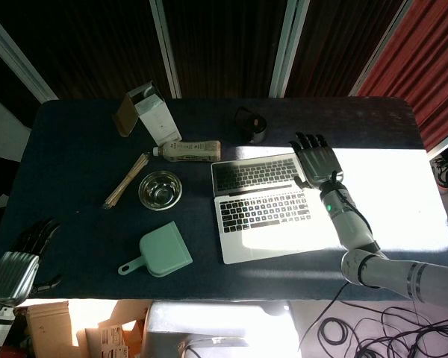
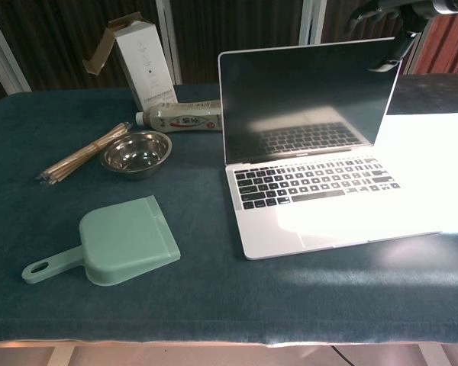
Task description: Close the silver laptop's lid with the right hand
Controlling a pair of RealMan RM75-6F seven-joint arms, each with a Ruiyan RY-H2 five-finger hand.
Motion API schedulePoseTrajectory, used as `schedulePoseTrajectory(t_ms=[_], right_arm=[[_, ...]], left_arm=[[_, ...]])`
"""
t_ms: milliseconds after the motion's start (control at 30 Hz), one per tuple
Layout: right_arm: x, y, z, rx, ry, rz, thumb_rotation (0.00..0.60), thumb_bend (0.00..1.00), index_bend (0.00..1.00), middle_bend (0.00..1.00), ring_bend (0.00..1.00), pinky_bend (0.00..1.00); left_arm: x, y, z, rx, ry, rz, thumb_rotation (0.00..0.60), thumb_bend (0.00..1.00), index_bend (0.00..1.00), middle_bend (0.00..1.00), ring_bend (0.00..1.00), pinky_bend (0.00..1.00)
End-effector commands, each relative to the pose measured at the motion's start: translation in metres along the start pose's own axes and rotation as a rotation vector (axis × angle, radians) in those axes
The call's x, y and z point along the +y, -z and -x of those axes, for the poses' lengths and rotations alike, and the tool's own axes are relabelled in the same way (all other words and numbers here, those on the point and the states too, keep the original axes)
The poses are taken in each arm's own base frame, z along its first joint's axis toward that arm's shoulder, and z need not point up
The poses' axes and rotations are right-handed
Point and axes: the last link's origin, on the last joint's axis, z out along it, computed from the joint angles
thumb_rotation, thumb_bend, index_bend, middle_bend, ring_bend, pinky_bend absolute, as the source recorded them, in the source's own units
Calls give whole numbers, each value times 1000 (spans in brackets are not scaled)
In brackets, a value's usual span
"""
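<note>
The silver laptop (image 1: 265, 212) stands open right of the table's middle, its keyboard (image 2: 320, 183) lit by sunlight. Its lid (image 2: 305, 99) is upright with the dark screen facing me. My right hand (image 1: 315, 162) hovers at the lid's upper right corner with fingers spread and holds nothing. In the chest view its dark fingers (image 2: 375, 12) show just above the lid's top edge. I cannot tell whether it touches the lid. My left hand (image 1: 19, 261) hangs off the table's front left corner, fingers extended and empty.
Left of the laptop lie a bottle (image 1: 187, 151), a steel bowl (image 1: 160, 188), a bundle of sticks (image 1: 127, 180) and a green dustpan (image 1: 163, 252). An opened white carton (image 1: 153, 115) stands at the back left. A dark round object (image 1: 252, 123) sits behind the lid.
</note>
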Motion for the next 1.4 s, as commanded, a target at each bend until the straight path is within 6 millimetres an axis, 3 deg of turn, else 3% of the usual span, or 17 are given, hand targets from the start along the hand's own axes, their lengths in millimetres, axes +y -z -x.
schedulePoseTrajectory(t_ms=[33,333,900,1400], right_arm=[[-1,0,1,-1,-6,-2,600,309,150,0,0,0],[-9,-3,2,-7,-22,-23,600,309,156,0,0,0],[-6,16,6,-53,2,-46,600,309,215,13,0,0],[-11,60,27,-66,175,-129,600,309,188,12,0,0]], left_arm=[[1,-1,0,3,2,5,600,31,0,15,0,144],[2,-6,0,-4,2,16,600,31,0,15,0,144],[4,-6,2,-7,-2,20,600,31,0,15,0,144],[6,-4,2,-5,-3,28,600,31,0,15,0,134]])
